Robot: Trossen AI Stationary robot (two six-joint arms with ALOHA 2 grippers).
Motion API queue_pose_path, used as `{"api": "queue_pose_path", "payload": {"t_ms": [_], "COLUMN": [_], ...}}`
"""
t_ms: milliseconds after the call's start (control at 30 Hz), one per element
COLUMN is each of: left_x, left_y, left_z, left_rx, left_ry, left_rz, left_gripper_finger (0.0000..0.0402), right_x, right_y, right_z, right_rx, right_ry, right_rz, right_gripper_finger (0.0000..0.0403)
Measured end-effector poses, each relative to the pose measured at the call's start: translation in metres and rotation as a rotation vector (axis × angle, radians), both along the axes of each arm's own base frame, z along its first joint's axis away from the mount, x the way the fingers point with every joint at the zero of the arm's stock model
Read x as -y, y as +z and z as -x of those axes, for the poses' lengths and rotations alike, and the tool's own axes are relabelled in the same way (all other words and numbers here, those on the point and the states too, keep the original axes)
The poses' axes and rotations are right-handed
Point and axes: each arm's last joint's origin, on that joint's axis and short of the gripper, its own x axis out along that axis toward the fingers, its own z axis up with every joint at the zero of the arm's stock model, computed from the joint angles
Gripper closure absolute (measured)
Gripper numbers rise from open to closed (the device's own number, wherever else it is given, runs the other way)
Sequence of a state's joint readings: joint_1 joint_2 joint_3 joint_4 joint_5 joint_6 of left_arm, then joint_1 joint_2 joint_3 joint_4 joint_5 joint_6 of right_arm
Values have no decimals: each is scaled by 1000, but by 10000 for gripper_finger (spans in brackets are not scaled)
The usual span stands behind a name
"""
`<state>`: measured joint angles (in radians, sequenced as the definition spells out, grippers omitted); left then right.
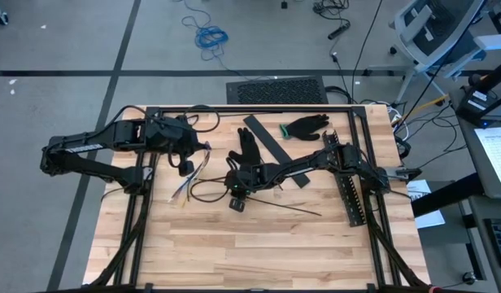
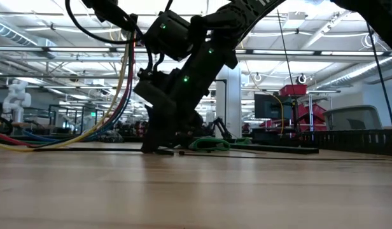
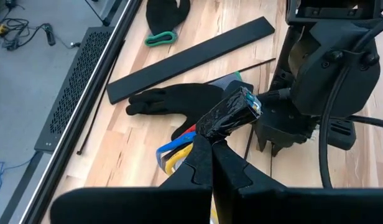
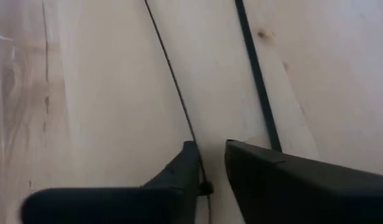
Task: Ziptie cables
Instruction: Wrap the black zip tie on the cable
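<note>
The cables [image 1: 185,183] are a bundle of yellow, blue, red and white wires with a black-taped end [image 3: 232,115]. My left gripper [image 3: 211,140], raised over the table's left half [image 1: 188,163], is shut on them. My right gripper [image 1: 237,195] is down at the table top in the middle [image 2: 159,145]. In the right wrist view its fingers [image 4: 210,158] stand a little apart on either side of a thin black tie [image 4: 173,81], whose small head [image 4: 206,186] lies between them, close to one finger [image 4: 190,165]. My left gripper pinches the bundle between its two fingers just below the black-taped end [image 3: 224,124], which sticks out past the fingertips. The fingers slant down from the table's left. The wires hang slack below the hold [image 2: 119,95], and their loose ends [image 1: 181,195] lie on the table. My right gripper has the thin tie between its fingers; I cannot tell whether it touches it.
A second thin black strip [image 4: 257,81] lies beside the tie. Two black gloves [image 1: 249,146] [image 1: 306,126], a flat black bar [image 1: 271,146] and a black slotted strip [image 1: 348,191] lie toward the far and right sides. The near half of the wooden table [image 1: 259,252] is bare.
</note>
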<state>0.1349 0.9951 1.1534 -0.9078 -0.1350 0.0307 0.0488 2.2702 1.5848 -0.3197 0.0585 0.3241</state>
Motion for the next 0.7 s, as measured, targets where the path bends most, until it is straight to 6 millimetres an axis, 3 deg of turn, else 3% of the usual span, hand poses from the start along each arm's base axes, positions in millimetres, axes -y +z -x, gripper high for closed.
{"api": "queue_pose_path", "payload": {"t_ms": [133,300,500,700], "left_x": [0,-1,-1,1], "left_y": [0,0,2,17], "left_z": [0,0,2,10], "left_rx": [-1,-2,18,154], "left_ry": [1,16,17,11], "left_rz": [-1,-14,-18,-45], "left_gripper_finger": [402,402,402,402], "right_x": [-9,-6,-2,2], "right_y": [-7,-2,20,59], "right_z": [1,3,11,32], "right_rx": [-27,-36,-53,-126], "right_ry": [25,-6,-14,47], "right_rz": [-4,-118,-222,-225], "right_gripper_finger": [394,402,403,403]}}
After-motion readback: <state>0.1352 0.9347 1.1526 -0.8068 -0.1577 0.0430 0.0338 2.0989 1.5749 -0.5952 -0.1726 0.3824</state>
